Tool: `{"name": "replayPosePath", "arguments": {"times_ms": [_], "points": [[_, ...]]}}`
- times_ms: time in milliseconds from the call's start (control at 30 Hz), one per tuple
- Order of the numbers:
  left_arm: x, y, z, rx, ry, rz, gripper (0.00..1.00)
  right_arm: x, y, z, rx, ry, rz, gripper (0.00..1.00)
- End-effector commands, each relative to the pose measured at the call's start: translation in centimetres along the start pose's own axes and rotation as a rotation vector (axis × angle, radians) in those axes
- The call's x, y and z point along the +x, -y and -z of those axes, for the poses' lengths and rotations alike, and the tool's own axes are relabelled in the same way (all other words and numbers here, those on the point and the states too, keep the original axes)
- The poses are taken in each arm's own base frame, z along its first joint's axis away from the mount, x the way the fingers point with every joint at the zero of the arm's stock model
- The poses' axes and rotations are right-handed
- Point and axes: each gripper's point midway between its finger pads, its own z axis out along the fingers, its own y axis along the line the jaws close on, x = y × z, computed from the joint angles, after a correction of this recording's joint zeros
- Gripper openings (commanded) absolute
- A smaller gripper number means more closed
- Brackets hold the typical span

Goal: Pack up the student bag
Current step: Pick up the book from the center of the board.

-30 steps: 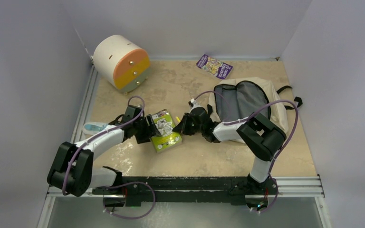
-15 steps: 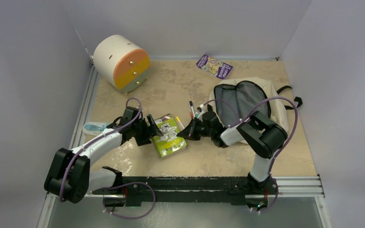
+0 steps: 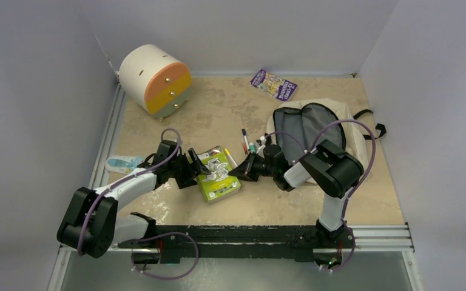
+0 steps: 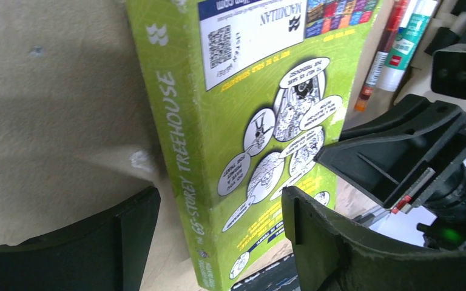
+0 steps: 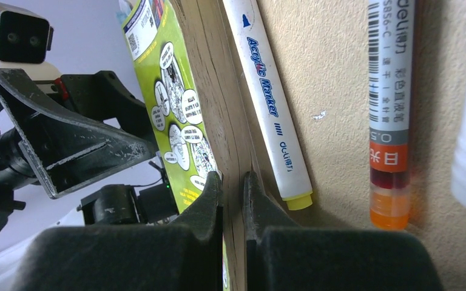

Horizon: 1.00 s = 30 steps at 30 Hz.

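Scene, top view: the bag lies flat on the table at about 3 o'clock from centre. Its main compartment is open and dark lining shows. Black straps trail off its 3 o'clock side. The right arm's elbow hangs over its 6 o'clock edge.

A green book sits near centre, at 9 o'clock from the bag and apart from it. Its back cover faces up and its spine is on the 9 o'clock side.

The left gripper is at the spine side. In the left wrist view its jaws stand wide apart, straddling the spine end of the book. One finger is clear of it, so it has no hold.

The right gripper is at the book's 3 o'clock edge. In the right wrist view its fingers are pinched nearly together on a thin part of the page edge.

A yellow-tipped marker lies just beside that edge, parallel to it, with an orange-ended pen beyond it.

The drawers are at 10 o'clock. A purple book lies at 12–1 o'clock by the back wall.
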Motion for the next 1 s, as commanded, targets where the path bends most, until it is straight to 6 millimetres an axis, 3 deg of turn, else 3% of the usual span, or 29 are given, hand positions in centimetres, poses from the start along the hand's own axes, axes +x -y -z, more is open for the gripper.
{"name": "replayPosePath", "arguments": {"times_ms": [0, 200, 367, 433, 667, 733, 867, 967], "points": [[0.0, 0.6, -0.9, 0.064, 0.013, 0.033, 0.73, 1.2, 1.5, 0.2, 0.041, -0.039, -0.06, 0.0], [-0.1, 1.2, -1.5, 0.127, 0.025, 0.056, 0.68, 1.2, 1.6, 0.2, 0.047, -0.044, -0.058, 0.0], [-0.5, 2.1, -1.4, 0.167, 0.04, 0.05, 0.54, 1.4, 1.9, 0.2, 0.055, -0.048, -0.056, 0.0], [-0.8, 2.6, -1.1, 0.184, 0.053, 0.042, 0.46, 1.3, 2.0, 0.2, 0.056, -0.048, -0.048, 0.0], [-2.0, 4.3, 0.2, 0.208, 0.094, -0.003, 0.0, 0.0, 1.2, 0.2, 0.075, -0.004, 0.032, 0.0], [-2.5, 5.0, 0.8, 0.211, 0.11, -0.024, 0.0, -0.8, 0.3, 0.5, 0.084, 0.03, 0.075, 0.07], [-3.6, 6.9, 2.9, 0.246, 0.161, -0.074, 0.0, -2.5, -2.7, 1.5, 0.065, 0.093, 0.171, 0.33], [-4.3, 8.6, 4.8, 0.281, 0.202, -0.124, 0.0, -3.8, -4.8, 2.3, 0.056, 0.145, 0.247, 0.43]]}}
